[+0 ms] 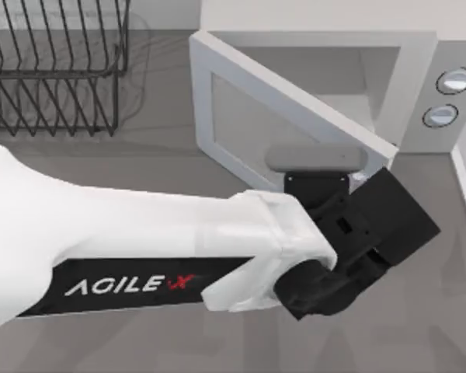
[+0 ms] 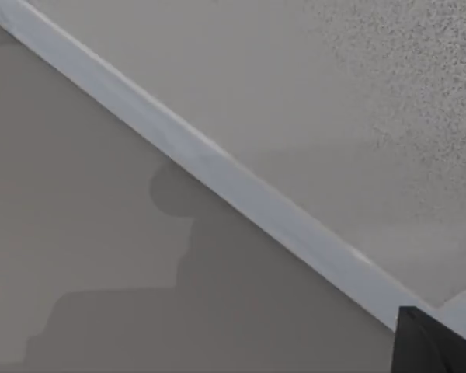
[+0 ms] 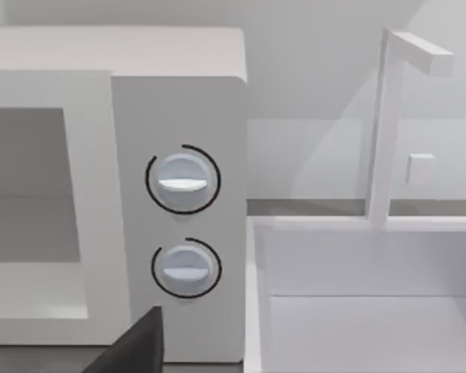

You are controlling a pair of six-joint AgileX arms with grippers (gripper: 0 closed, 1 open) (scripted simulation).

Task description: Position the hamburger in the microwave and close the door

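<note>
Grey tabletop [image 1: 163, 151] carries the microwave [image 1: 419, 58] at the top view's upper right, two dials facing front. Its door [image 1: 283, 116] stands ajar, running diagonally from the hinge at upper left toward lower right. My left gripper [image 1: 349, 175] sits by the door's free edge; whether its fingers are apart I cannot tell. A black wire rack [image 1: 54, 66] stands upper left.
</note>
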